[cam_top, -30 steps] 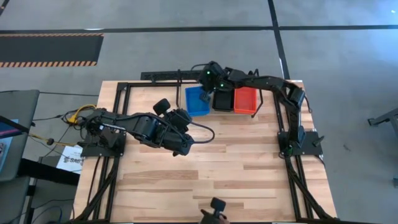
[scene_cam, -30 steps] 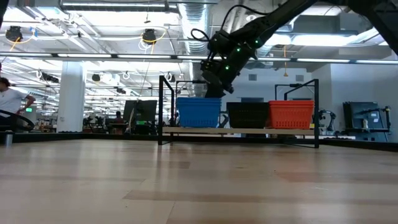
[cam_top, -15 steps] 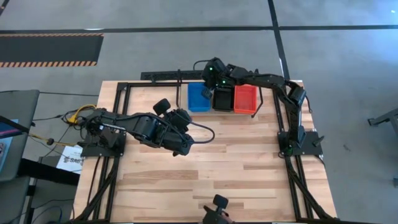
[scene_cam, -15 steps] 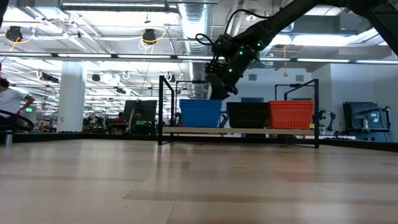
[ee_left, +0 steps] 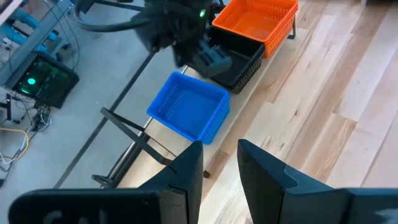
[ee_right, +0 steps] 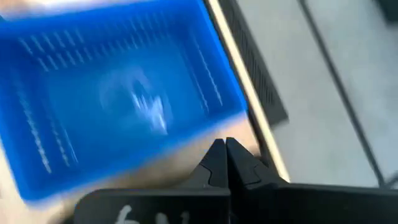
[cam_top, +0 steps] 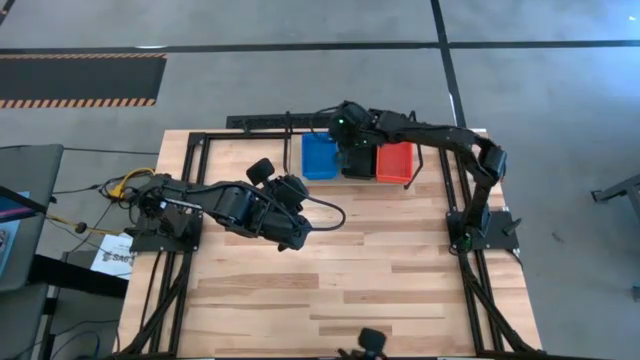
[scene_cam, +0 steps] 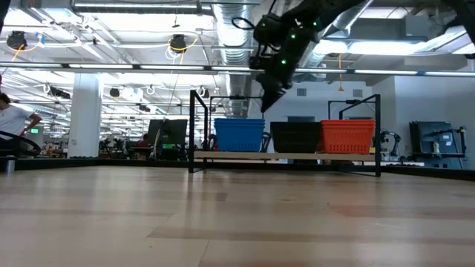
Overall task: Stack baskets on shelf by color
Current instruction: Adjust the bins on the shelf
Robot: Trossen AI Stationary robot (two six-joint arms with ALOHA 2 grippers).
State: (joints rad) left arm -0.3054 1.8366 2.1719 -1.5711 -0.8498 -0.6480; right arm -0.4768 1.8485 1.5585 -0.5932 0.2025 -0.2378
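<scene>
Blue [cam_top: 320,157], black [cam_top: 358,163] and red-orange [cam_top: 395,162] baskets sit side by side on the shelf [scene_cam: 286,156] at the table's far edge. They rest on its wooden board by their bottoms. Whether more baskets are nested inside them, I cannot tell. My right gripper [scene_cam: 269,104] hangs shut above the gap between the blue basket [scene_cam: 239,135] and the black basket [scene_cam: 295,137], touching nothing. In its wrist view the shut gripper [ee_right: 225,148] points over the blue basket [ee_right: 124,93]. My left gripper [ee_left: 217,163] waits open over the table's middle-left, facing the shelf.
The shelf's black upright rods [scene_cam: 194,130] stand at both ends of the row. Bare plank tabletop [cam_top: 380,260] stretches from the shelf to the near edge, where a camera mount [cam_top: 370,340] sits. Cables and papers [cam_top: 115,250] lie left of the table. A person [scene_cam: 11,122] shows far off.
My right gripper has risen from the blue basket's right end and drifted toward the table's right, over the black basket. The blue basket, askew a second ago, has turned square with the row on the shelf and stayed there.
</scene>
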